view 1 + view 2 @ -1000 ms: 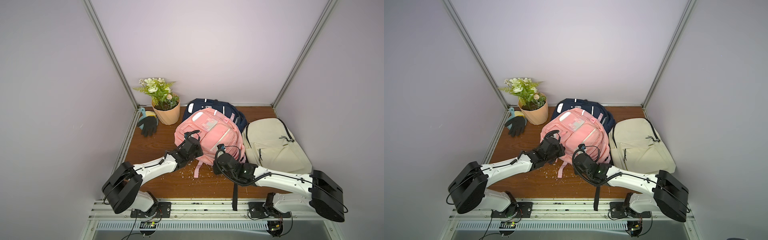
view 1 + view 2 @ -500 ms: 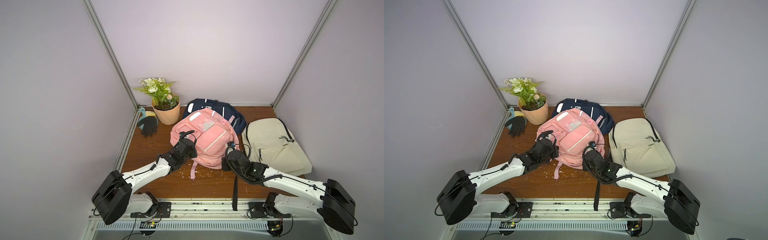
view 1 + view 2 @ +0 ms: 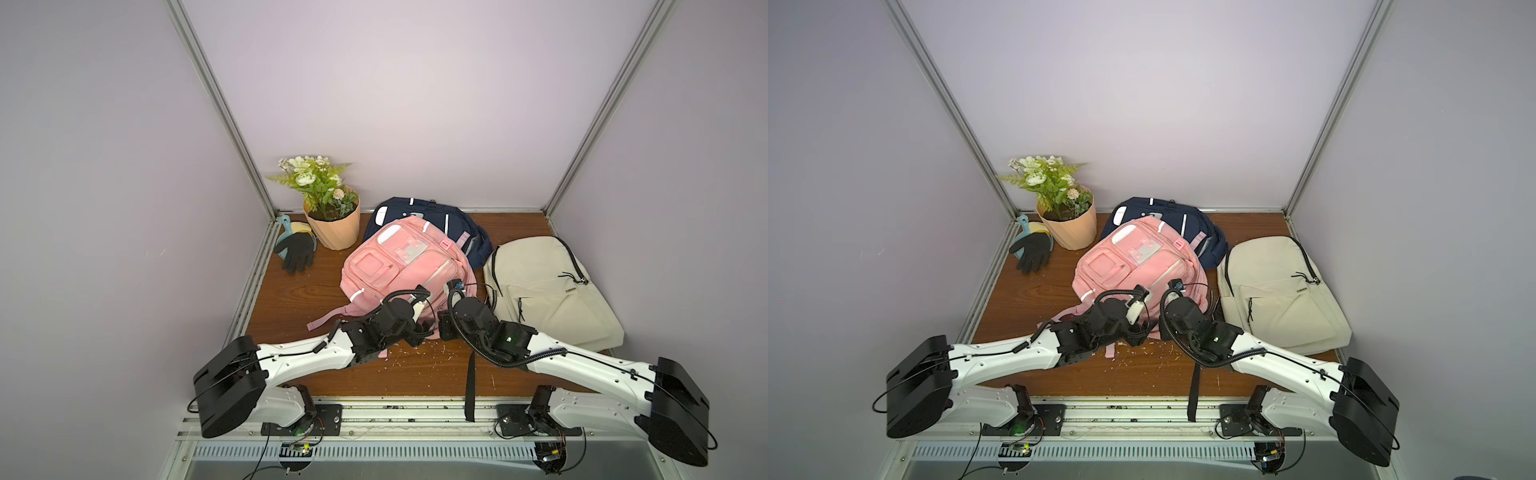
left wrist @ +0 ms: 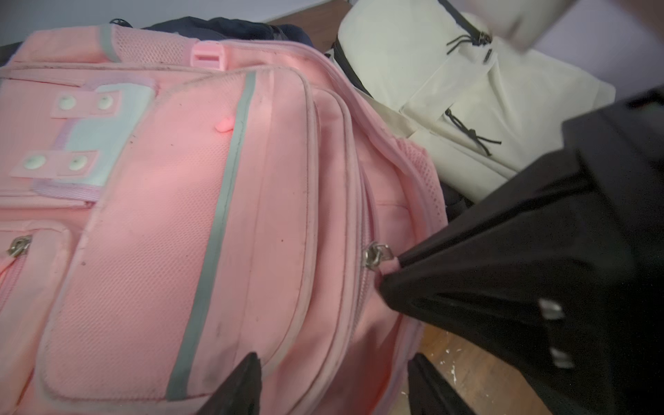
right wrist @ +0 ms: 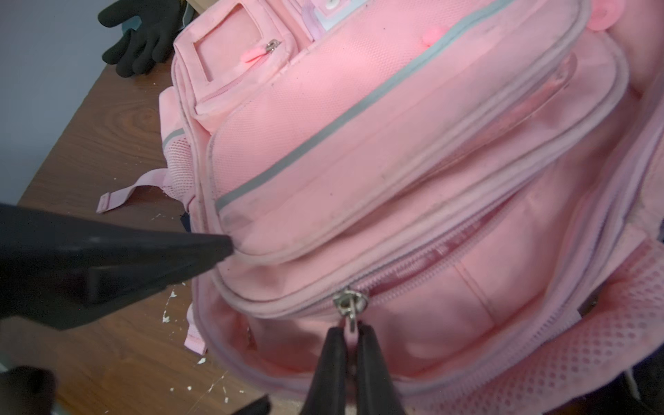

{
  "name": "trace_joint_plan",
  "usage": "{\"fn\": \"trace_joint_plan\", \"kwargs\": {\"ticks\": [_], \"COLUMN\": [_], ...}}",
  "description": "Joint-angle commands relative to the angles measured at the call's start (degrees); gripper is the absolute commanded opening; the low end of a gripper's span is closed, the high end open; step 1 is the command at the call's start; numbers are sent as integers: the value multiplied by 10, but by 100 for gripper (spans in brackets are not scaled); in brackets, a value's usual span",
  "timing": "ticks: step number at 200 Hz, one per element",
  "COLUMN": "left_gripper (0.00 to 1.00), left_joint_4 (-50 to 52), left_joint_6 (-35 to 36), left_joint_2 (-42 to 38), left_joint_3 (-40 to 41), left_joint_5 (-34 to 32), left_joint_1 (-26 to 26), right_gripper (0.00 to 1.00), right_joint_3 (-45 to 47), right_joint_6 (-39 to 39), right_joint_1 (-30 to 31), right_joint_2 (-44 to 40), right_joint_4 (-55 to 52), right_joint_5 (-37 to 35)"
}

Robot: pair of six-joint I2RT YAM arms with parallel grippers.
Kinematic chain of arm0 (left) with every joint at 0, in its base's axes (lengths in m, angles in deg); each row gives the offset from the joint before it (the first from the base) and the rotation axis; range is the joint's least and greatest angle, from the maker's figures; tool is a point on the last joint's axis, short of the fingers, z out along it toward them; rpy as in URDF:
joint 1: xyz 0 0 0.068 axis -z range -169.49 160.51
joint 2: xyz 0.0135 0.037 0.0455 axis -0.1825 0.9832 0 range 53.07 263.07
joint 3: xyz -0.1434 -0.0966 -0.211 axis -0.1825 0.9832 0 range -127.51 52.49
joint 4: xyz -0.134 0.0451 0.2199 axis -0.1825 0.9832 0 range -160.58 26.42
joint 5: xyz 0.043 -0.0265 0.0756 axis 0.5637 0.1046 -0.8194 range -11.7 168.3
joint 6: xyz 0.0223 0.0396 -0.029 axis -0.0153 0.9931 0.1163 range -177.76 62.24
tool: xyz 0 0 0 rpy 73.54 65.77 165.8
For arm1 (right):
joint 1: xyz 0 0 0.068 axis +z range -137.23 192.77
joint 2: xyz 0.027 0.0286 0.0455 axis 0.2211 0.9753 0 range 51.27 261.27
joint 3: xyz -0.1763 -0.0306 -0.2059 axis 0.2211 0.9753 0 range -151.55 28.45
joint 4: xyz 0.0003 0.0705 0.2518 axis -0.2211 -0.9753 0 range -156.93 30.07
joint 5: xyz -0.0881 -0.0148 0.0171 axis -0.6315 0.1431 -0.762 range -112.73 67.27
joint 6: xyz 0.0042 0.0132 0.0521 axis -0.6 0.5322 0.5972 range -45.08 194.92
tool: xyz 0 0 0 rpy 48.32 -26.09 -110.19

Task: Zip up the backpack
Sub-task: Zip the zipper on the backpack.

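Note:
The pink backpack (image 3: 399, 266) (image 3: 1133, 266) lies face up in the middle of the wooden table, with its main zipper partly open and the lining showing (image 5: 503, 287). My right gripper (image 5: 351, 328) is shut on the pink tab of the metal zipper pull (image 5: 350, 305) (image 4: 375, 253) at the bag's near edge. Beside it, my left gripper (image 4: 332, 359) (image 3: 417, 330) stands open, its fingers astride the bag's near edge without pinching it. One of those fingers (image 5: 143, 258) touches the front pocket's corner.
A cream backpack (image 3: 540, 291) lies to the right and a navy backpack (image 3: 436, 216) behind the pink one. A flower pot (image 3: 332, 224) and a black glove (image 3: 297, 251) sit at the back left. A black strap (image 3: 469, 382) hangs over the front edge. Walls enclose three sides.
My left gripper has opened, let go of the pink backpack and moved right, close to the right gripper. The right gripper has stayed shut on the zipper pull.

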State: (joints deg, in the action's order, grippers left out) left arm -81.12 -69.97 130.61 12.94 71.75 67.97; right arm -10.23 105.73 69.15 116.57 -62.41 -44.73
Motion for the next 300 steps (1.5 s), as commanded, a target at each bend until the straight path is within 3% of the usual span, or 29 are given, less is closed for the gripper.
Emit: {"fn": "trace_joint_plan", "kwargs": {"ticks": [1, 45, 71, 96, 142, 195, 247, 286, 300], "left_gripper": [66, 55, 34, 25, 0, 0, 0, 6, 20], "left_joint_4": [-30, -56, -60, -85, -95, -108, -110, -95, -93], "left_joint_6": [59, 51, 44, 45, 38, 25, 30, 27, 22], "left_joint_2": [20, 48, 67, 58, 31, -2, -40, -56, -58], "left_joint_3": [-13, -7, -8, 15, 50, 107, 131, 113, 98], "left_joint_5": [-17, -49, -56, -36, -54, -68, -43, -20, -16], "left_joint_1": [3, 2, 2, 2, 2, 3, 3, 3, 3], "right_gripper": [0, 0, 0, 0, 0, 0, 0, 0, 0], "right_joint_3": [-32, -30, -31, -32, -39, -63, -94, -73, -70], "right_joint_6": [-16, -18, -16, -4, 12, -7, -34, -65, -88], "right_joint_1": [13, 19, 21, 21, 10, -116, -205, -202, -178], "right_joint_2": [-21, -21, -19, -21, -20, -29, 14, -1, -11], "right_joint_4": [41, 53, 52, 37, -4, -50, -60, 13, 32], "right_joint_5": [18, 23, 20, -9, -55, 10, 22, 125, 159]}}
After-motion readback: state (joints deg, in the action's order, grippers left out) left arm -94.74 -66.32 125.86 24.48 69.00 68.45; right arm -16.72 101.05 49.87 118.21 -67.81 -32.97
